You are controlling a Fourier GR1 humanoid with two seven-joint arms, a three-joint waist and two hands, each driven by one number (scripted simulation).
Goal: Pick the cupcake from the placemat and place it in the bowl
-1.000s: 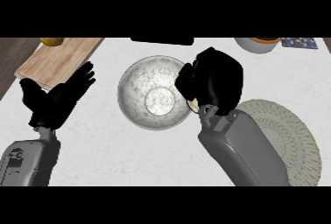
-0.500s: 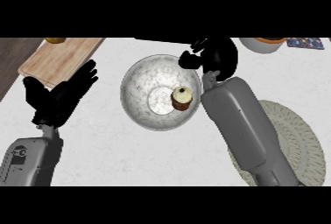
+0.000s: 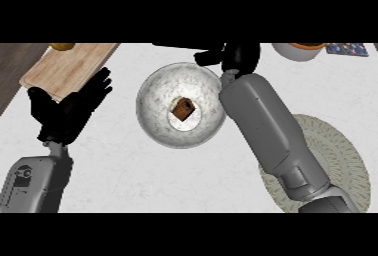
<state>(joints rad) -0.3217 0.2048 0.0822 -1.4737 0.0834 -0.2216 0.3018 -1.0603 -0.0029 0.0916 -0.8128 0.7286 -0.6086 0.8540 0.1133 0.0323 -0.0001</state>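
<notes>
- Head view: cupcake (image 3: 184,108) lay tipped over inside the speckled bowl (image 3: 159,89), at the middle.
- Right hand (image 3: 238,55) sat past the bowl's far rim, fingers loosely bent, holding nothing.
- Left hand (image 3: 70,109) rested near the wooden board (image 3: 66,67), fingers straight and spread.
- Round woven placemat (image 3: 339,160) lay bare under the right forearm.

We see the cupcake (image 3: 184,108) lying in the bowl (image 3: 159,90) — our right hand (image 3: 238,56) hovers beyond its rim, left hand (image 3: 72,107) resting open.
</notes>
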